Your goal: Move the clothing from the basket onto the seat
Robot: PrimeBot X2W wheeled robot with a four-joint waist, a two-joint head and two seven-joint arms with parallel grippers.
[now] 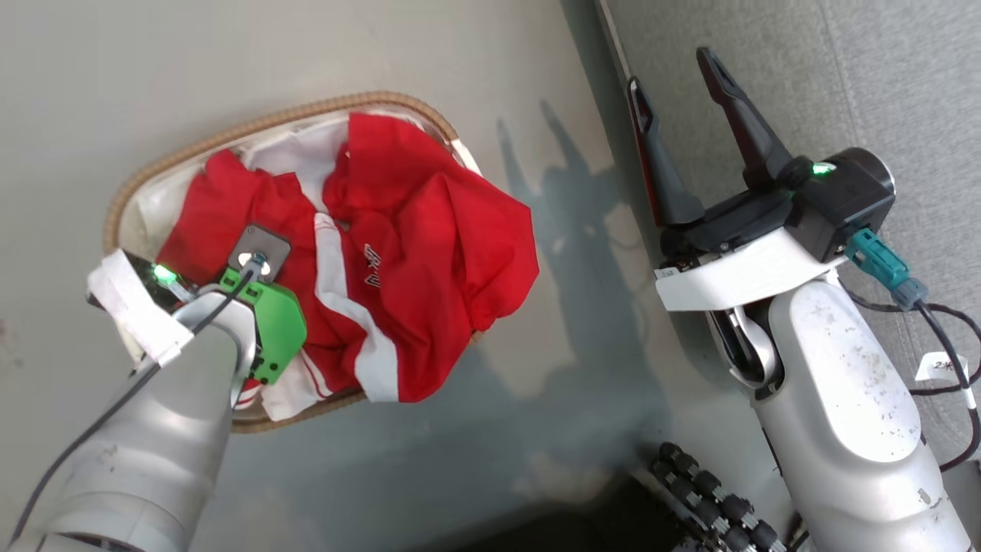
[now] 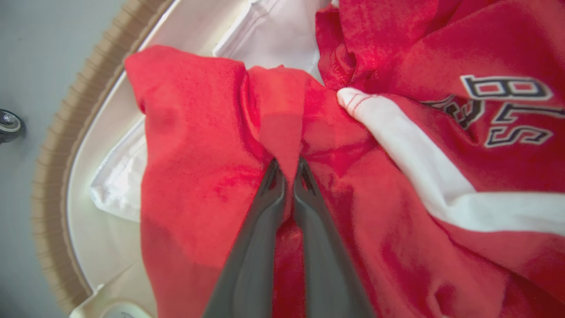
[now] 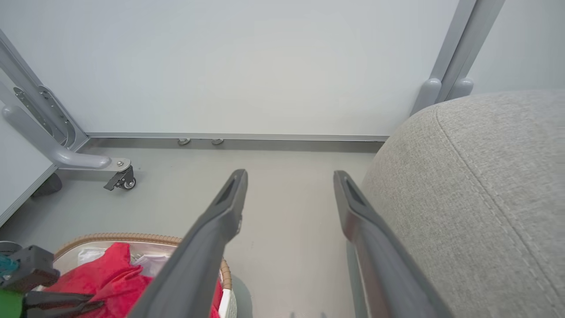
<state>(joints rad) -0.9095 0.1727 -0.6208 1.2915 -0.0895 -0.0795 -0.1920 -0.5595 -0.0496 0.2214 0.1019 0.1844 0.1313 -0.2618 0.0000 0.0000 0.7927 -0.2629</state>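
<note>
The red clothing (image 1: 414, 230) with white stripes and lettering fills the basket (image 1: 153, 172) on the floor and spills over its right rim. In the left wrist view my left gripper (image 2: 287, 170) is shut on a raised fold of the red clothing (image 2: 198, 154), inside the basket (image 2: 53, 176). The left arm reaches down into the basket from the lower left of the head view. My right gripper (image 1: 674, 92) hangs open and empty beside the grey seat (image 1: 843, 77). The right wrist view shows the right gripper (image 3: 289, 176), the seat (image 3: 485, 198), and the basket (image 3: 132, 238).
A white wall panel (image 3: 242, 66) with a castor foot (image 3: 121, 179) stands behind the basket. Grey floor (image 1: 582, 322) lies between basket and seat. A dark ribbed part of my base (image 1: 713, 491) sits at the bottom. Cables (image 1: 943, 330) hang off the right wrist.
</note>
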